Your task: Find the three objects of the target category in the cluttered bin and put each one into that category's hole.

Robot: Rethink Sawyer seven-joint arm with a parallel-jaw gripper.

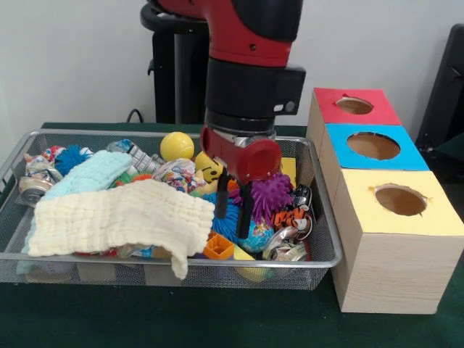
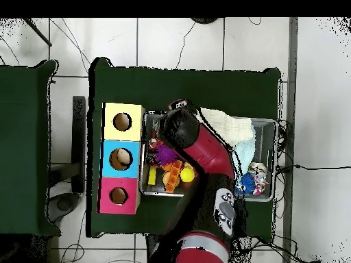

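Observation:
A wire mesh bin [image 1: 325, 217] holds mixed clutter. My gripper [image 1: 233, 201] hangs over its right half, open, with nothing between its black fingers [image 1: 221, 196]. Its tips are just above a blue spiky ball [image 1: 230, 219], with a purple spiky toy [image 1: 272, 194] to the right. Nearby lie a yellow ball [image 1: 177, 145], a yellow smiley toy [image 1: 209, 169], an orange block [image 1: 217, 246], a striped tiger toy [image 1: 293, 216] and a crushed can [image 1: 284, 245]. In the overhead view the arm [image 2: 199, 147] hides the gripper; the purple toy [image 2: 164, 154] and yellow ball [image 2: 186, 176] show beside it.
Three wooden boxes stand right of the bin, with holes in red [image 1: 354, 106], blue [image 1: 373, 146] and yellow [image 1: 400, 200] tops. A cream cloth [image 1: 123, 217] drapes over the bin's front left, a light blue cloth [image 1: 87, 177] and a can [image 1: 32, 187] behind it.

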